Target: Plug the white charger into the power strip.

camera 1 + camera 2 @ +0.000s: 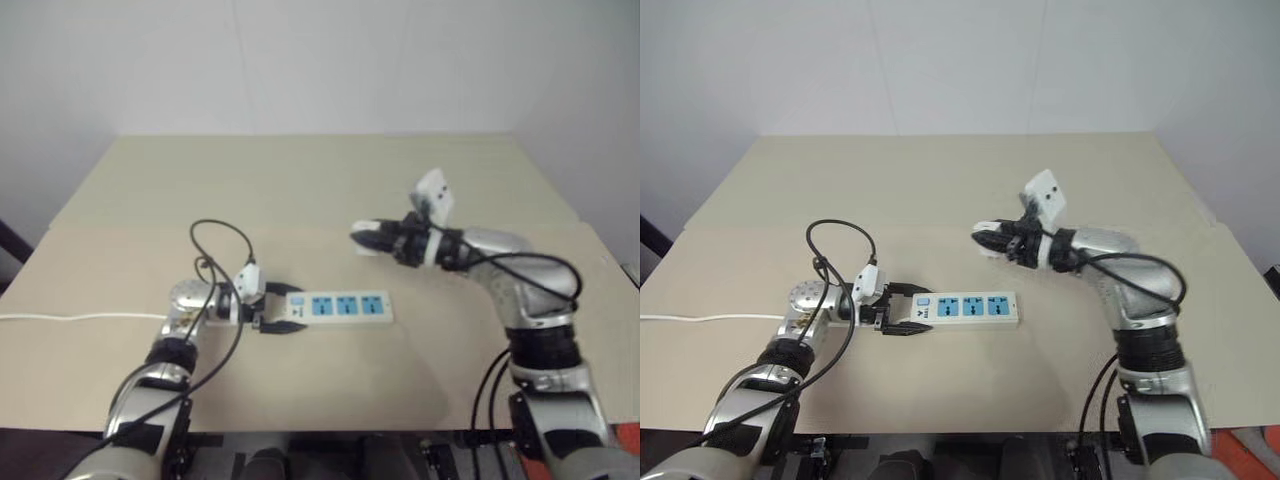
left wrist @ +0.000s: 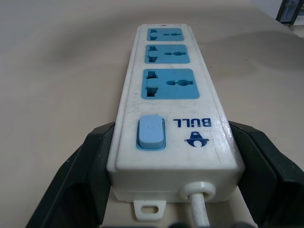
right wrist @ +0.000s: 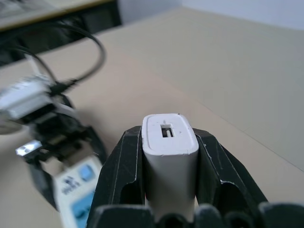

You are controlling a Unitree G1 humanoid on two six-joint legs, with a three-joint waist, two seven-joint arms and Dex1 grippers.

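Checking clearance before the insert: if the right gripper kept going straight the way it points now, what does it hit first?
Probably nothing soon. The right gripper, shut on the white charger, points about level toward the robot's left, above the table. The power strip and left gripper seem below that line; depth is uncertain.

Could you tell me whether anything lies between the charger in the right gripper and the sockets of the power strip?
Nothing visible does. The right gripper holds the white charger above bare table, and the three blue sockets of the power strip lie uncovered. The left gripper clamps only the switch end, clear of the sockets.

White power strip (image 2: 171,137) with blue sockets; white charger (image 3: 169,156); black fingers (image 3: 118,171)
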